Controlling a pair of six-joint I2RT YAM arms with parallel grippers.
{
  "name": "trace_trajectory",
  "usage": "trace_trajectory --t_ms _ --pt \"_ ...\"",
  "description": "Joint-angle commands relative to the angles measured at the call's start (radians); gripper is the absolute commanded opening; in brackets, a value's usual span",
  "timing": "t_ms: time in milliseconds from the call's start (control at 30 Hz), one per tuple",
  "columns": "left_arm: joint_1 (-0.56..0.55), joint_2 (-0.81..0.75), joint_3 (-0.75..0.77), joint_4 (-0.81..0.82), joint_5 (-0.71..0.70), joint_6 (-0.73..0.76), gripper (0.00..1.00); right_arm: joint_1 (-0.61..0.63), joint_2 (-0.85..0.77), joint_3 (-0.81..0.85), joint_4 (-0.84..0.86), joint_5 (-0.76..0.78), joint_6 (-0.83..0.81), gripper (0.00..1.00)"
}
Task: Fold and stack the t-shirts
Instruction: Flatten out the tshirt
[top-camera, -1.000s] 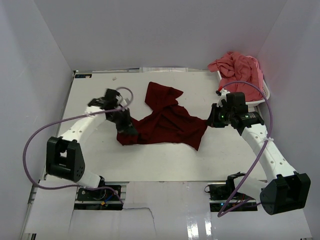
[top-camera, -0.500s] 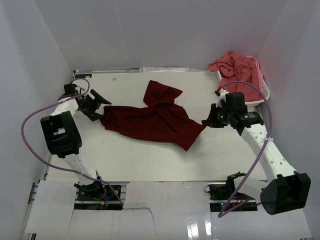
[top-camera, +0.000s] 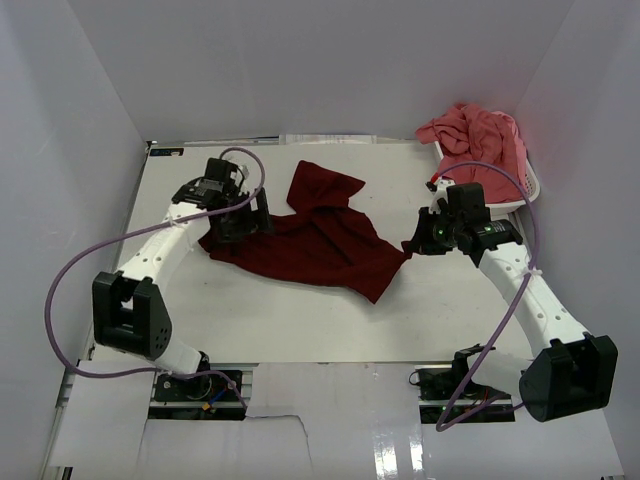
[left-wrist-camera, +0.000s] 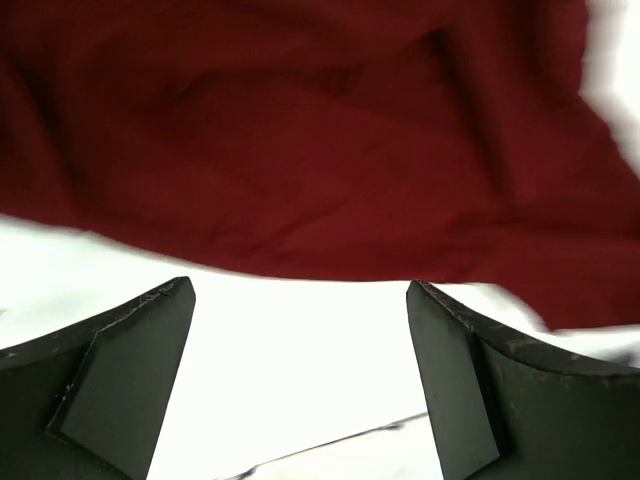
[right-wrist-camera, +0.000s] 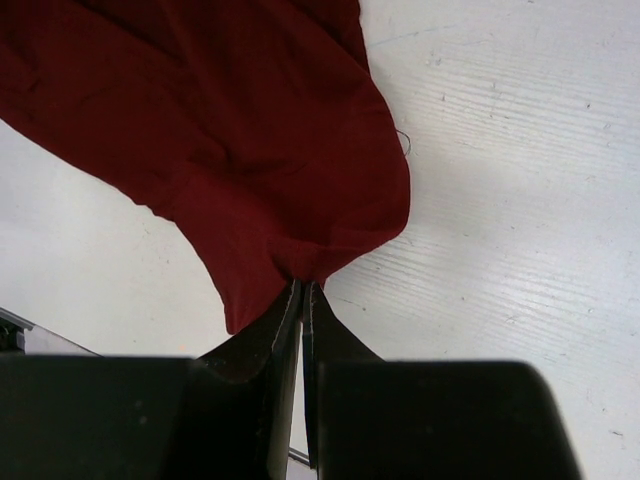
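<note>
Maroon t-shirt (right-wrist-camera: 230, 140), corner inside right tool (right-wrist-camera: 302, 292)

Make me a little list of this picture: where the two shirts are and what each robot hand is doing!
Maroon t-shirt: spread out and crumpled on the white table, not folded
Pink t-shirt: bunched up in the white basket at the far right corner
Left gripper: open, at the maroon t-shirt's left edge, holding nothing
Right gripper: shut, pinching the maroon t-shirt's right edge
Stack: none yet
</note>
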Motion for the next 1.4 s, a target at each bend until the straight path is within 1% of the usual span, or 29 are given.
trace_trajectory --t_ms 0,33,133,400,533,633,867,1033,1167,1267,1367 --pt "-0.044 0.095 -0.013 -0.178 -0.33 0.066 0.98 0.005 0.003 0.05 0.025 -0.004 -0.006 0.08" --pt "-0.055 0.115 -0.011 -0.195 -0.404 0.063 0.98 0.008 0.004 0.049 0.027 -0.004 -0.007 0.08" --pt "-0.069 0.166 -0.025 -0.226 -0.447 0.035 0.98 0.008 0.006 0.049 0.027 -0.004 -0.006 0.08" --pt "-0.069 0.247 -0.054 -0.157 -0.394 0.009 0.98 0.011 -0.003 0.041 0.025 -0.004 -0.006 0.08" --pt "-0.071 0.318 -0.037 -0.124 -0.387 -0.002 0.98 0.011 -0.008 0.032 0.03 -0.007 -0.006 0.08" --pt "-0.072 0.339 -0.016 -0.1 -0.377 -0.012 0.98 0.013 -0.009 0.027 0.031 -0.007 -0.007 0.08" --pt "-0.092 0.355 -0.01 -0.08 -0.369 -0.031 0.95 0.013 -0.009 0.02 0.034 -0.01 -0.006 0.08" --pt "-0.115 0.269 -0.02 -0.083 -0.351 -0.063 0.94 0.013 -0.009 0.017 0.034 -0.004 -0.009 0.08" --pt "-0.124 0.237 -0.02 -0.074 -0.343 -0.083 0.93 0.014 -0.005 0.015 0.039 -0.012 -0.007 0.08" --pt "-0.127 0.241 -0.02 -0.052 -0.341 -0.08 0.91 0.014 -0.003 0.014 0.039 -0.012 -0.006 0.08" --pt "-0.129 0.295 -0.022 -0.032 -0.361 -0.072 0.88 0.014 -0.002 0.012 0.039 -0.01 -0.007 0.08"
